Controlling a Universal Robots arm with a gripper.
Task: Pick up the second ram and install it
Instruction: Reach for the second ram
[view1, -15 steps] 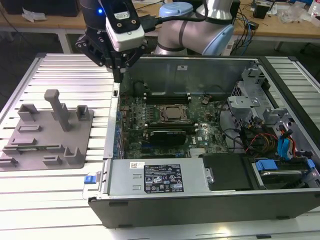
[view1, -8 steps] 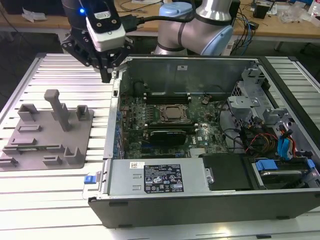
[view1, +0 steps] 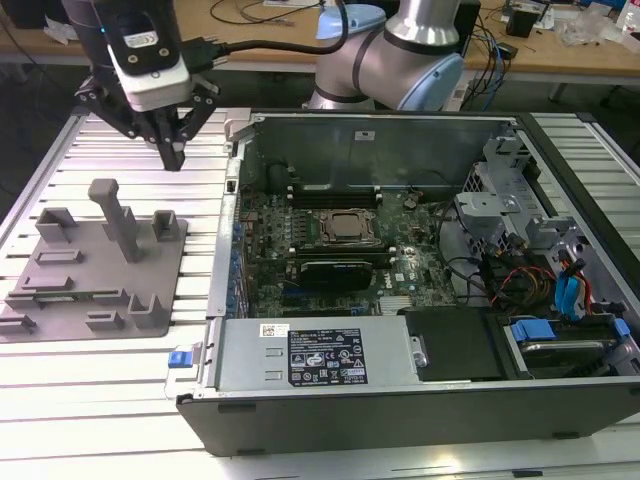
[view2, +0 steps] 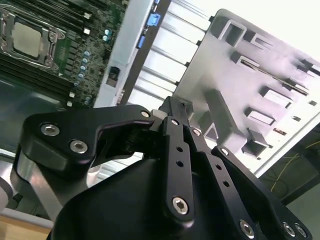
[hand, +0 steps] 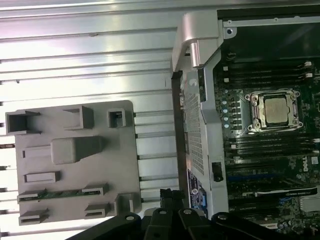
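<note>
**Ana:** Where's the second ram (hand: 57, 194) sitting?

**Ben:** In the grey plate (hand: 75, 170), stood on its long edge in a slot between low holders. The first wrist view looks down on it, so you get a thin green line with dark specks.

**Ana:** Chips and label?

**Ben:** I can't make them out from that angle. The specks are probably the chips, but I wouldn't swear to it.

**Ana:** And the gripper (view1: 172, 158)?

**Ben:** It hangs above the slatted table (view1: 100, 420), between the plate and the wall of the open case (view1: 380, 140), well apart from the strip. Its fingers are drawn together to a point, with nothing between them.

**Ana:** How would you expect the strip to handle?

**Ben:** Light, I'd say, and stiff along its length, but thin enough to flex or crack if it's twisted. The flat faces carry the parts, so they're the fragile bit. The bare board is smooth and could slip in hard fingers.

**Ana:** So where should it be gripped?

**Ben:** Across its thickness, near the middle of the upper edge, so it hangs level. It needs a firm pinch on both faces, kept clear of the contact edge down in the slot. The empty memory slots (view1: 330, 190) lie beside the processor (view1: 345, 228), and it would have to meet them square
</note>
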